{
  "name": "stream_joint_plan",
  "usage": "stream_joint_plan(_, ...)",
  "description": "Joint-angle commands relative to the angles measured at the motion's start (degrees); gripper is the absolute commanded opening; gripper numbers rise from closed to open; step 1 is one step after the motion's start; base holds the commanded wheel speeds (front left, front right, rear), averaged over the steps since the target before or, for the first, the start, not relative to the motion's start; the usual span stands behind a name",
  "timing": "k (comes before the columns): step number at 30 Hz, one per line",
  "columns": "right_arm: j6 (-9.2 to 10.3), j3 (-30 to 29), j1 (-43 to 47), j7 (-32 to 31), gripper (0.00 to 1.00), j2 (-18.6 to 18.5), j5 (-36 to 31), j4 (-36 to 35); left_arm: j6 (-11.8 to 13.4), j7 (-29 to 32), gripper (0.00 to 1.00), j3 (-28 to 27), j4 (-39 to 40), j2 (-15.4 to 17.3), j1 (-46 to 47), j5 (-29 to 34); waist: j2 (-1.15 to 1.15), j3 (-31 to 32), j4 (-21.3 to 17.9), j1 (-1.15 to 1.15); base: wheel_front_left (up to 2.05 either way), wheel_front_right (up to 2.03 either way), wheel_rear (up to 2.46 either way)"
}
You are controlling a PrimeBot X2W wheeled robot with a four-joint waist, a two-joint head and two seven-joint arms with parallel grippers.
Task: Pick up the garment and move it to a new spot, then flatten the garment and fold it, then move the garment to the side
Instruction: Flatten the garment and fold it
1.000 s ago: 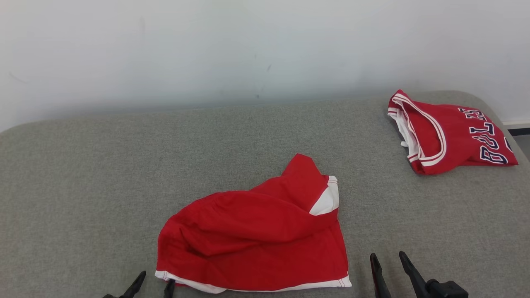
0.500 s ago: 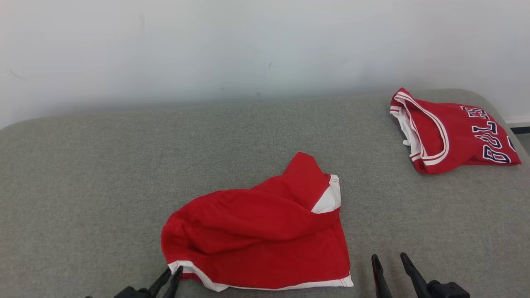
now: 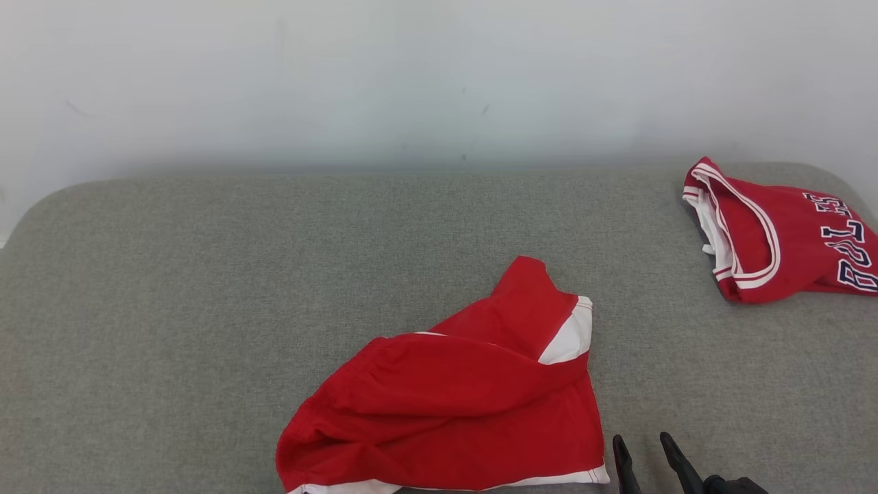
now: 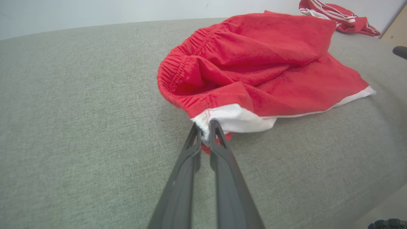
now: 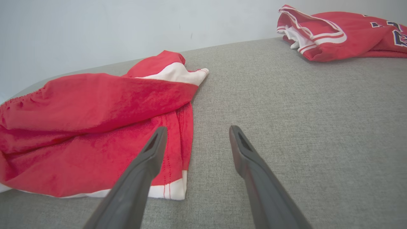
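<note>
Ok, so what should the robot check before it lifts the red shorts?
1. Left gripper shut on the red shorts: ok, it pinches the white hem corner.
2. Grip deep enough to hold: cannot tell, only the hem's edge shows between the fingertips.
3. Right gripper holding the other corner: not ok, it is open beside the shorts and holds nothing.
4. Shorts lying flat: not ok, they are bunched, with one part folded over.
5. Folded jersey out of the way: ok, it lies apart at the far right of the grey cushion.
</note>
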State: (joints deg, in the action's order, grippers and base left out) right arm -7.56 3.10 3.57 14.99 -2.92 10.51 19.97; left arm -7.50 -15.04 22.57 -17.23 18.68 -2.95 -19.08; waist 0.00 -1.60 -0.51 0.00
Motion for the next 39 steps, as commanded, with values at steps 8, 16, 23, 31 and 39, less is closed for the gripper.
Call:
stream_joint_plan(8,0.18,0.70,0.90,0.27,1.00,0.08,-0.40,1.41,0.14,-0.15,0.89,-2.23,-1.62,-2.03,-1.71,-0.74,0.00,1.35,0.63,0.00,0.00,0.00,0.00)
stream_joint_plan(16,0.18,3.35,2.21,0.27,1.00,-1.31,-0.07,3.84,0.10,-0.15,1.00,-3.84,0.14,-3.50,-3.28,-0.74,0.00,1.93,1.05,0.00,0.00,0.00,0.00)
stream_joint_plan(23,0.18,4.34,0.98,0.27,1.00,-1.69,-0.43,6.42,0.10,-0.15,1.00,-4.24,-0.05,-4.06,-2.44,-2.05,0.00,1.35,0.73,0.00,0.00,0.00,0.00)
stream_joint_plan(31,0.18,6.95,-3.52,0.27,1.00,-2.23,-0.97,11.97,0.10,-0.15,1.00,-2.14,-2.71,-2.84,0.00,-4.09,0.00,0.24,0.21,0.00,0.00,0.00,0.00)
stream_joint_plan(39,0.17,9.41,-7.51,0.07,0.39,-2.23,0.22,19.74,0.10,-0.15,0.00,1.34,-5.78,-2.49,2.67,-7.71,0.00,0.14,0.83,0.00,0.00,0.00,0.00)
